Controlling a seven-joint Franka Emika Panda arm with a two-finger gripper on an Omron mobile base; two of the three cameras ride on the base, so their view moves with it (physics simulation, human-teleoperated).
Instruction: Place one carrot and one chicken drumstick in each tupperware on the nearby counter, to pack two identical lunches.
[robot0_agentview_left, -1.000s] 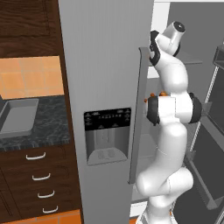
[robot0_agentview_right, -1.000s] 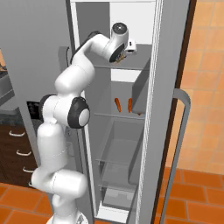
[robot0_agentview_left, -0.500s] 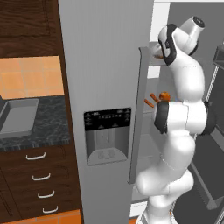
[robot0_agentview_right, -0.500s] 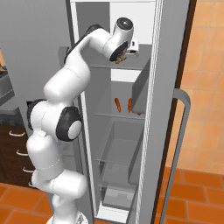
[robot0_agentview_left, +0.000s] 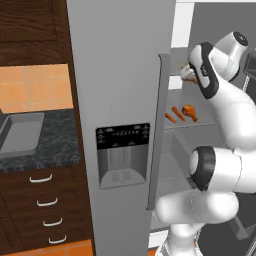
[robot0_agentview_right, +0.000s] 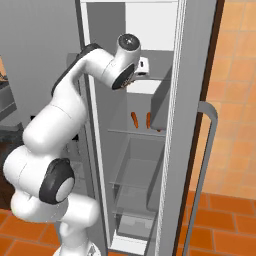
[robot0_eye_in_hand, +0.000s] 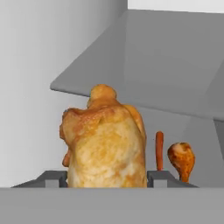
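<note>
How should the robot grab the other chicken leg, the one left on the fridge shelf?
Probably by its fat, meaty end. In the hand view, that chicken drumstick stands beside a carrot with its rounded end up, and the fingers would span it best there. Come from the open front of the fridge, over the shelf. First the gripper must drop off the drumstick it already holds.

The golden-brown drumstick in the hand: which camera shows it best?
The hand view: the golden-brown drumstick sits large between the hand's fingertips. The left base view shows a sliver of it behind the white arm; the right base view hides it behind the wrist.
</note>
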